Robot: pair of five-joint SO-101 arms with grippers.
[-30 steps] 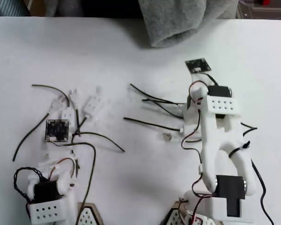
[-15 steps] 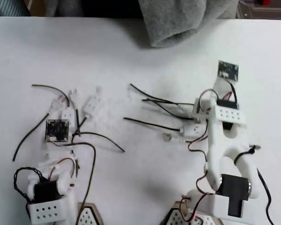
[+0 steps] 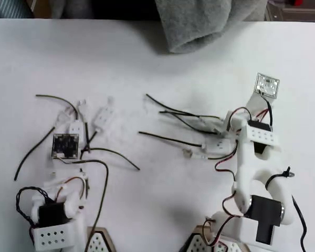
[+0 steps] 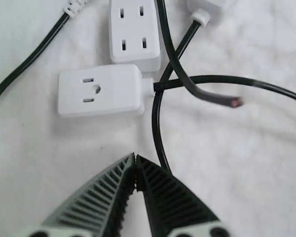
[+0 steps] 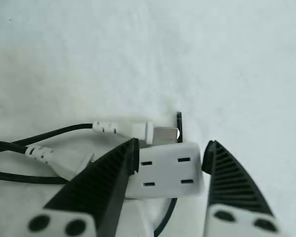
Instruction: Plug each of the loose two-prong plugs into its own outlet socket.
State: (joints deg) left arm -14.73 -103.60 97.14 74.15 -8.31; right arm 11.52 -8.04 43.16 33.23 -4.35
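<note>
Outlet sockets point(image 3: 76, 128) are clustered on the left part of the table point(image 3: 147, 199), just beyond the left gripper point(image 4: 134, 159). There a single socket point(image 4: 98, 90) is laid against a double socket point(image 4: 134, 29), with a cord point(image 4: 157, 113) looped beside them. An outlet block point(image 5: 165, 173) is flanked by the spread fingers of the right gripper point(image 5: 171, 145), and a plug point(image 5: 160, 133) is seen just beyond it. A cloth point(image 3: 199, 23) is draped over the far edge.
</note>
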